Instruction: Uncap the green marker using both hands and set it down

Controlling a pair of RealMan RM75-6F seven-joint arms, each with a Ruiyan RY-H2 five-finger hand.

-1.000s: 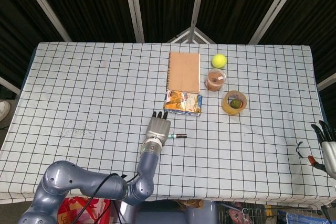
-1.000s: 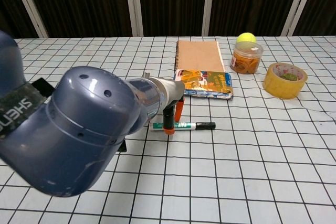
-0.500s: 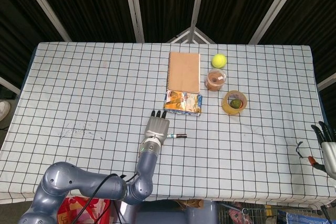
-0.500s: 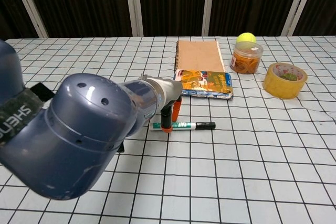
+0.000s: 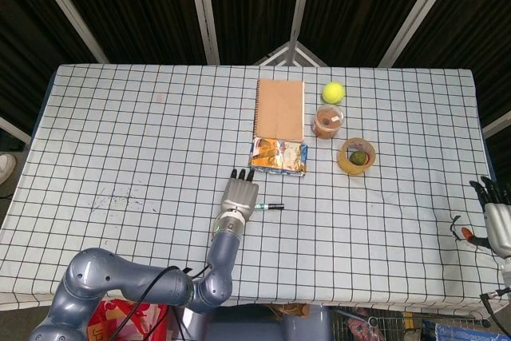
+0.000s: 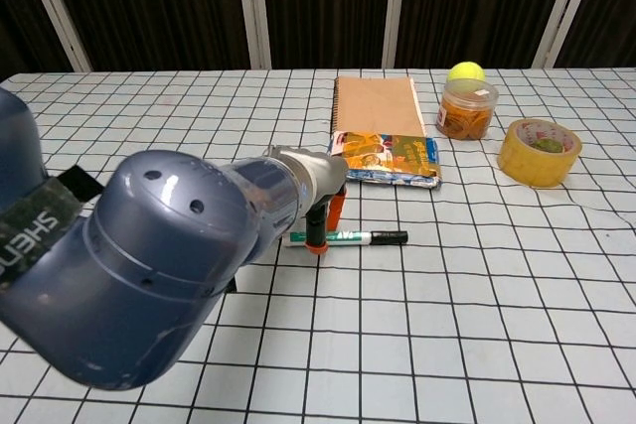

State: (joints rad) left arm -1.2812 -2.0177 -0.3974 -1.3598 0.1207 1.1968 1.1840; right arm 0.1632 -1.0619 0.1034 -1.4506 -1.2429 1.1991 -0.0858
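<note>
The green marker (image 6: 348, 237) lies flat on the checked tablecloth, its black cap (image 6: 394, 237) pointing right. In the head view the marker (image 5: 272, 208) sticks out to the right from under my left hand (image 5: 239, 195). That hand hovers over the marker's left end, and its orange-tipped fingers (image 6: 317, 232) reach down around the barrel without closing. In the chest view my forearm hides most of the left hand (image 6: 320, 196). Far from the marker, at the table's right edge, my right hand (image 5: 497, 220) holds nothing and its fingers are spread.
Behind the marker lie a colourful snack packet (image 6: 388, 158) and a brown spiral notebook (image 6: 376, 104). At the back right are a tennis ball (image 6: 464, 72), a small jar (image 6: 465, 109) and a yellow tape roll (image 6: 538, 152). My left forearm (image 6: 179, 275) fills the near left.
My left hand has stayed over the marker's left end. My right hand has drifted a little up the table's right edge. The marker has not moved.
</note>
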